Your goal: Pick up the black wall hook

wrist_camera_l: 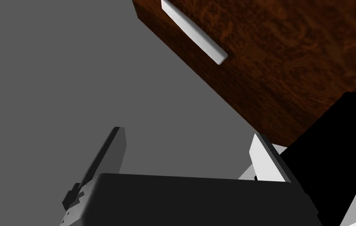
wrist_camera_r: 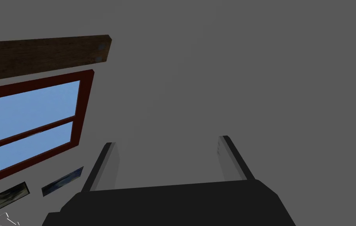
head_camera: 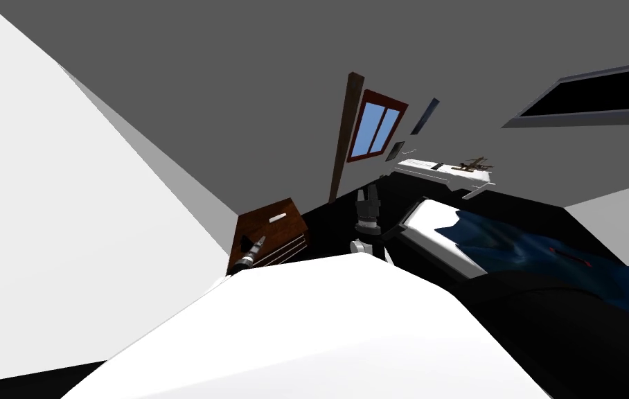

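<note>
Head view: the left gripper [head_camera: 258, 244] hangs at the near corner of a wooden cabinet [head_camera: 285, 232]. A white bar [head_camera: 278, 217] lies on the cabinet's upper face, close to its far edge. The right gripper [head_camera: 368, 195] is raised between the cabinet and the bed [head_camera: 438, 239] and points toward the window [head_camera: 375, 125]; this posture is judged to keep it out of the other arm's way. Beyond the bed stands a white unit [head_camera: 438, 172] carrying a small dark object [head_camera: 476, 165] near its far edge. The object is too small to identify, so the location of the wall hook cannot be confirmed. Left wrist view: the left gripper's fingers [wrist_camera_l: 110, 151] stand wide apart with nothing between them, aimed past the cabinet's edge at the grey wall [wrist_camera_l: 75, 70]. The white bar sits just inside that edge. No target lies between the fingers, so the step in hand is judged to be search, not grasp. Right wrist view: the right gripper's fingers [wrist_camera_r: 104, 164] are likewise spread and empty, facing the wall beside the window and a wooden plank [wrist_camera_r: 44, 55].
</note>
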Robot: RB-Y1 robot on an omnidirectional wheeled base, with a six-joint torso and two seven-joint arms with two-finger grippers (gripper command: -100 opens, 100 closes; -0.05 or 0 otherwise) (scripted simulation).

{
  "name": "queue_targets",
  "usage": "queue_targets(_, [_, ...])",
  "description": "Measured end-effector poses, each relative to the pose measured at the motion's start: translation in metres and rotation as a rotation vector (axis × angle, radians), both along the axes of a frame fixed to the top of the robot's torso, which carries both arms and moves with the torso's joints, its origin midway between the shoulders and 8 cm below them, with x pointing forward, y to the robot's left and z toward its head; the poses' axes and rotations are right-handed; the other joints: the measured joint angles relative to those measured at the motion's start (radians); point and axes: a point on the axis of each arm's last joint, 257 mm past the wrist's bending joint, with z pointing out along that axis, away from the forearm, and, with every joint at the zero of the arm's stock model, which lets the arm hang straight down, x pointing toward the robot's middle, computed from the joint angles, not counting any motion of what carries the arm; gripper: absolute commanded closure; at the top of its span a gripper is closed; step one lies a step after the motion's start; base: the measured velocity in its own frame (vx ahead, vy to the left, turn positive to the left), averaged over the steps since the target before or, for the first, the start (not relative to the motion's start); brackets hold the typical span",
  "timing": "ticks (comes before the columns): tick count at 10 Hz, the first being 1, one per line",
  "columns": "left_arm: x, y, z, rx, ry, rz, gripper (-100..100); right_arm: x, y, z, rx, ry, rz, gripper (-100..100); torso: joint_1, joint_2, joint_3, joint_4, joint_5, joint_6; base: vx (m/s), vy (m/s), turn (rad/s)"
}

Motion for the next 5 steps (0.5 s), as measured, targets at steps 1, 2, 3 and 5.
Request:
queue_targets(1, [-0.006, 0.010, -0.008, 0.022, 0.028, 0.006, -100, 0.000, 0.000, 0.000, 0.000, 0.000, 0.000, 0, 0.000, 0.000, 0.000, 0.000, 0.000, 0.000, -0.012, -0.018, -0.052])
queue_targets(2, [-0.012, 0.024, -0.015, 0.052, 0.060, 0.010, -100, 0.000, 0.000, 0.000, 0.000, 0.000, 0.000, 0, 0.001, 0.000, 0.000, 0.000, 0.000, 0.000, -0.009, -0.013, -0.030])
queue_targets(3, [-0.016, 0.033, -0.020, 0.068, 0.080, 0.015, -100, 0.000, 0.000, 0.000, 0.000, 0.000, 0.000, 0, 0.001, 0.000, 0.000, 0.000, 0.000, 0.000, -0.010, -0.017, -0.057])
queue_targets(5, [-0.030, 0.064, -0.035, 0.135, 0.146, 0.024, -100, 0.000, 0.000, 0.000, 0.000, 0.000, 0.000, 0, 0.000, 0.000, 0.000, 0.000, 0.000, 0.000, -0.019, -0.029, -0.092])
